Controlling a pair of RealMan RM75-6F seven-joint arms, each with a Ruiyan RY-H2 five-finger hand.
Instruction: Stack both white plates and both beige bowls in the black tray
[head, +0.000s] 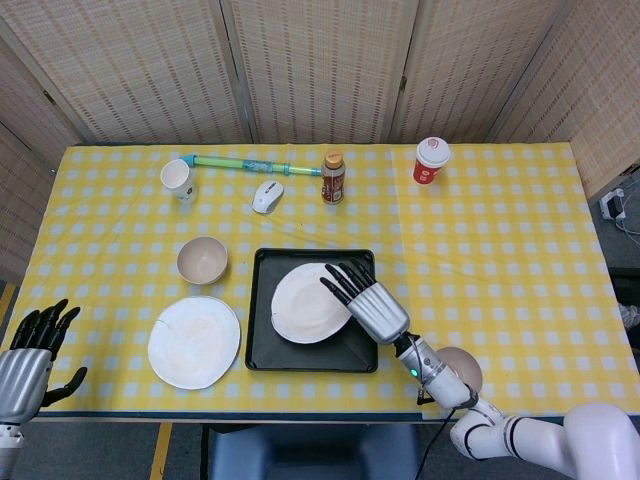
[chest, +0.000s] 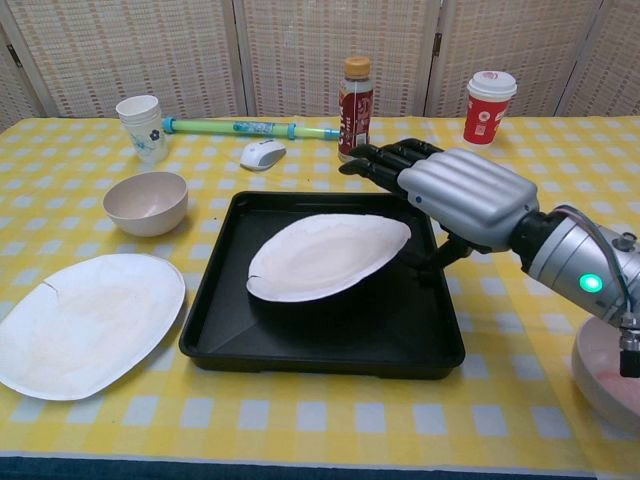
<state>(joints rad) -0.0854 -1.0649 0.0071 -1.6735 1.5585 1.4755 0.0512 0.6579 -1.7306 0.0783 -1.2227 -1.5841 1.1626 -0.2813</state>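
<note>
At frame centre, one white plate (head: 306, 303) lay in the black tray (head: 262, 353), looking slightly raised at its right rim. The right hand (head: 368, 301) hovered at that rim with fingers (chest: 385, 160) stretched out and apart, holding nothing. The second white plate (head: 194, 341) rested on the yellow checked table (head: 500, 250) at lower left, just beside the tray. One beige bowl (head: 202, 260) sat above it; the other bowl (head: 460, 368) showed near the lower right edge. The left hand (head: 28, 355) waited at the bottom left corner, fingers spread, empty
</note>
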